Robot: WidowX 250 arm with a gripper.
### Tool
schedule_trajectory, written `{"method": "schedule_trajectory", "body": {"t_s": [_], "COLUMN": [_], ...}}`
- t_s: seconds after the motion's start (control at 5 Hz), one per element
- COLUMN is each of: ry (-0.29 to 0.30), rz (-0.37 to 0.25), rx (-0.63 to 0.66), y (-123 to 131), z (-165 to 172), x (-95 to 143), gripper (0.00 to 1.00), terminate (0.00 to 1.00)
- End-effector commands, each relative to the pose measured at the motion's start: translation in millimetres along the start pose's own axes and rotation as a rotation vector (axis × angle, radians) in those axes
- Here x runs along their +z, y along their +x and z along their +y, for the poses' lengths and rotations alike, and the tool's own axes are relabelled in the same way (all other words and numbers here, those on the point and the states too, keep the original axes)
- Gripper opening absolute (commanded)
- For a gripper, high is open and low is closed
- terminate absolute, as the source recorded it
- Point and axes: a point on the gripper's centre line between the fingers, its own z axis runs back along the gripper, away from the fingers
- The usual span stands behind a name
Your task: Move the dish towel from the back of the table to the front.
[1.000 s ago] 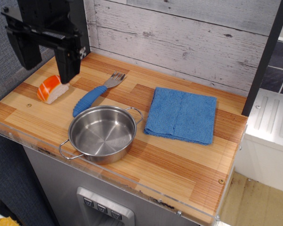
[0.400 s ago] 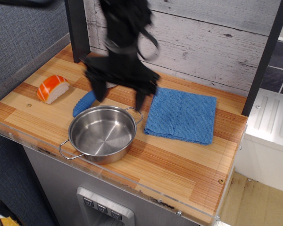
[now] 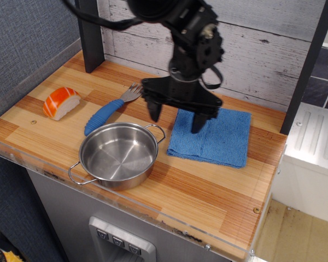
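Fingers spread wide, my gripper point(image 3: 176, 116) hangs over the left edge of the dish towel point(image 3: 210, 134), far on the desk point(image 3: 208, 191), because a pinch comes first.

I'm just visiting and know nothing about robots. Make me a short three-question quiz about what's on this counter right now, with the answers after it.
1. True or false: the gripper is already clamped on the dish towel.
2. Which thing lies nearest the left end of the table? A) steel pot B) orange-and-white sushi piece C) blue-handled fork
3. Fill in: the towel lies to the ____ of the pot, as the camera sees it.

Key:
1. False. Its fingers are spread apart above the towel's left edge, holding nothing.
2. B.
3. Right.
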Motion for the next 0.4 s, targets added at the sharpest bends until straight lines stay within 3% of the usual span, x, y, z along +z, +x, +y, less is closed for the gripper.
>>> {"method": "schedule_trajectory", "body": {"t_s": [0.0, 0.2], "ry": [-0.05, -0.078], "rz": [-0.09, -0.099], "rx": [-0.053, -0.079], "y": [29.0, 26.7], "z": [-30.0, -39.6], "x": [12.9, 5.3], "gripper": [1.0, 1.0], "terminate": [0.0, 0.0]}}
